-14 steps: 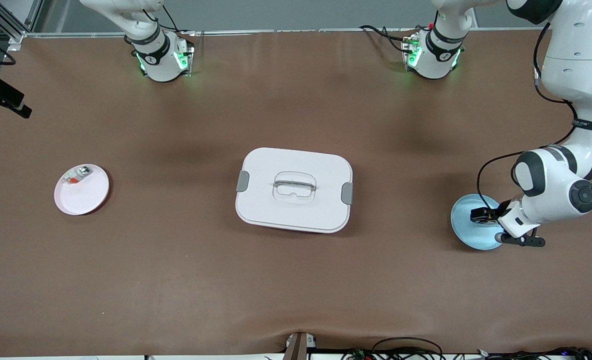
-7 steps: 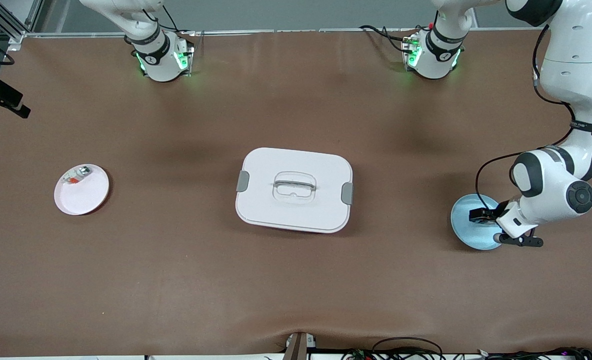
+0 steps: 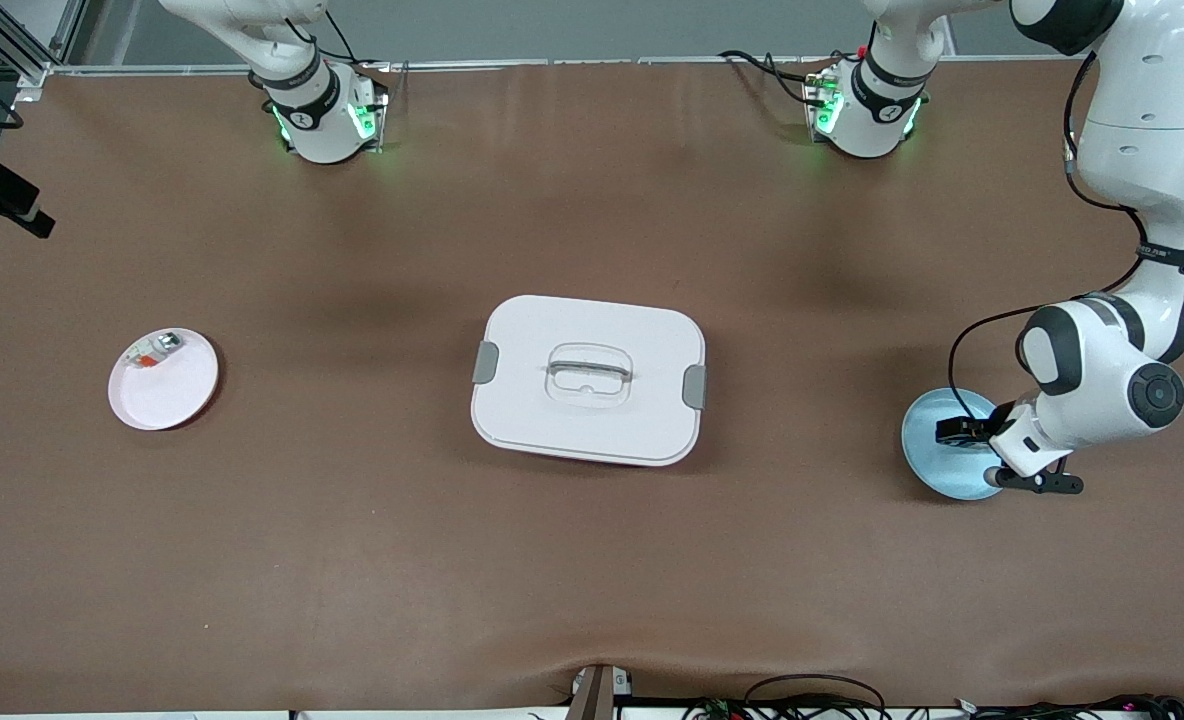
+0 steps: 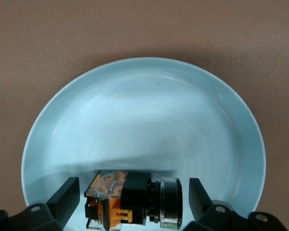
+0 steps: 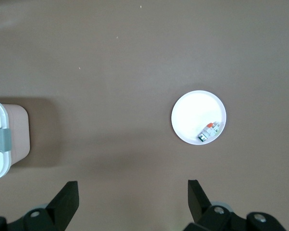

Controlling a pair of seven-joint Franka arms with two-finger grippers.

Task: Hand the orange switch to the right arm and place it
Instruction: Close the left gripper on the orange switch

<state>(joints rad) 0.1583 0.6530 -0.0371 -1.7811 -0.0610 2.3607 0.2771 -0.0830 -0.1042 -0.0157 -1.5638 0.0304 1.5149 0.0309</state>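
Brown table (image 3: 592, 560). Orange switch (image 4: 134, 199) lay on its side in blue plate (image 4: 144, 120) at left arm's end. Left gripper (image 4: 134, 202) low over it, fingers apart, straddling it, presumably for pickup. Right gripper (image 5: 132, 199) waited high, fingers apart.

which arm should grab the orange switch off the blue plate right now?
Left. The left gripper hangs open just above the blue plate, its fingers straddling the orange switch. The right gripper, also open, waits high over bare table near the white plate.
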